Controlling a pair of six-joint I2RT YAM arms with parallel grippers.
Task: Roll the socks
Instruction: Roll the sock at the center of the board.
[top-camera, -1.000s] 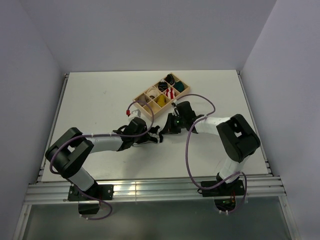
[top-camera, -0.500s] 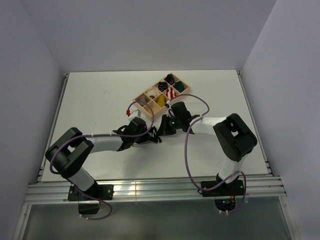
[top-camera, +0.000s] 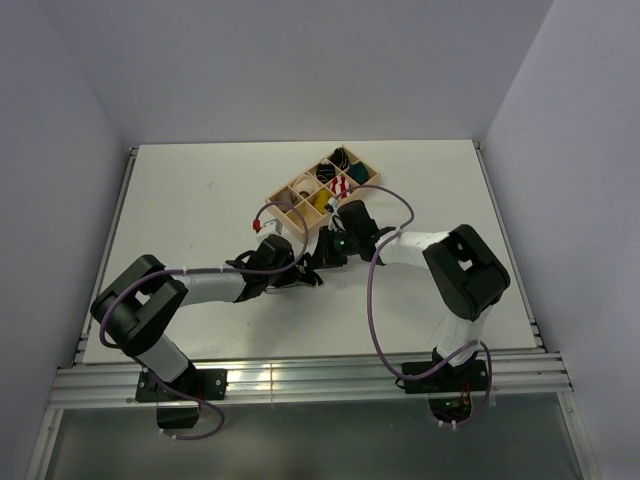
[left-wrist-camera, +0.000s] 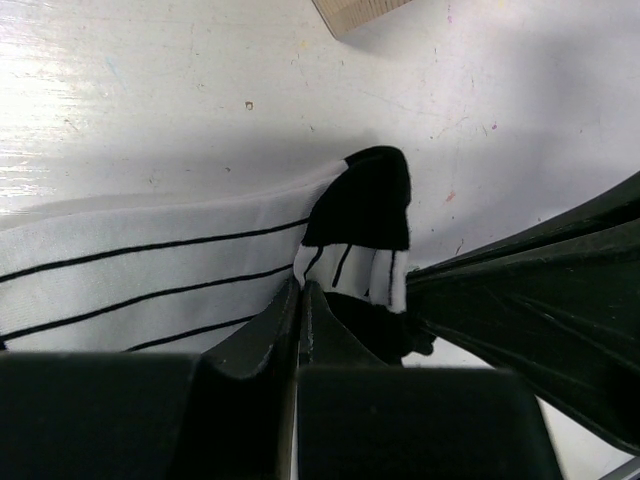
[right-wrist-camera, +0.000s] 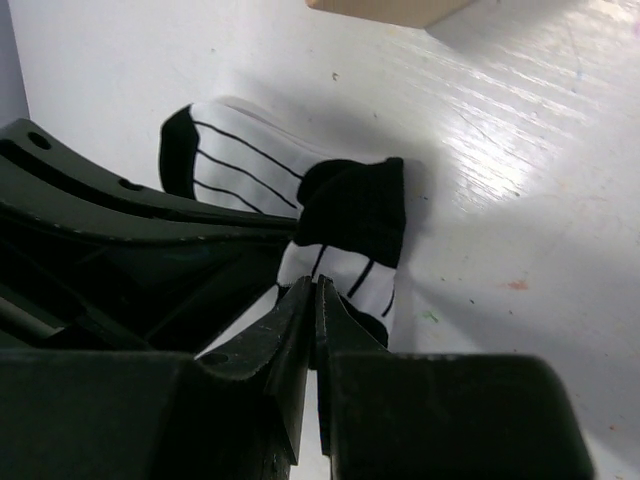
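Left wrist view: your left jaws pinch the white striped sock (left-wrist-camera: 150, 270); your right jaws pinch its folded end opposite.

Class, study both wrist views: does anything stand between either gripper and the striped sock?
Nothing visible does. The left gripper is shut on the white striped sock, and the right gripper pinches its folded, black-tipped end. The wooden tray lies beyond the sock, apart from it.

Tray (top-camera: 290, 183) (close behind) sits apart; table (top-camera: 190, 200) leftward open.
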